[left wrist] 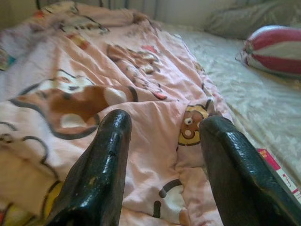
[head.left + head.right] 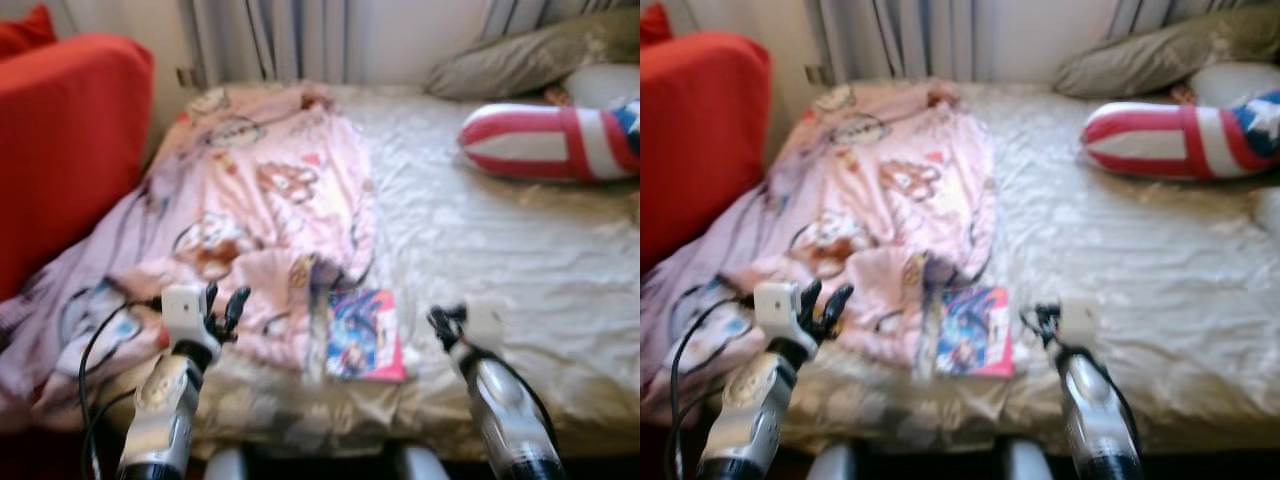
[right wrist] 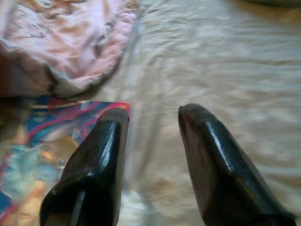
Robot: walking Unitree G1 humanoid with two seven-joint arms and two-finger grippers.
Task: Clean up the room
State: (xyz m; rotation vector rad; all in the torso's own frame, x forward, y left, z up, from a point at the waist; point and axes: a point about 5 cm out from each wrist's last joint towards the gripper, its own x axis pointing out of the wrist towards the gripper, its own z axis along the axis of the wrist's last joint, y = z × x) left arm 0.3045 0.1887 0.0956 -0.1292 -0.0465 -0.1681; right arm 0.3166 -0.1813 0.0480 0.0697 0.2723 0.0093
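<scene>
A pink cartoon-print blanket (image 2: 255,200) lies crumpled over the left half of the bed (image 2: 480,240). A colourful comic book (image 2: 363,335) rests flat near the bed's front edge, its left side just beside the blanket's hem. My left gripper (image 2: 224,310) hovers open over the blanket's near edge; in the left wrist view its fingers (image 1: 106,165) frame pink fabric (image 1: 155,122). My right gripper (image 2: 443,322) is open just right of the book, above the bare sheet; the right wrist view has the book (image 3: 42,136) beside one finger (image 3: 101,155).
A red armchair (image 2: 60,140) stands against the bed's left side. A red, white and blue striped pillow (image 2: 550,140) and a grey pillow (image 2: 520,55) lie at the bed's far right. Curtains (image 2: 270,40) hang behind. The bed's right half is bare cream sheet.
</scene>
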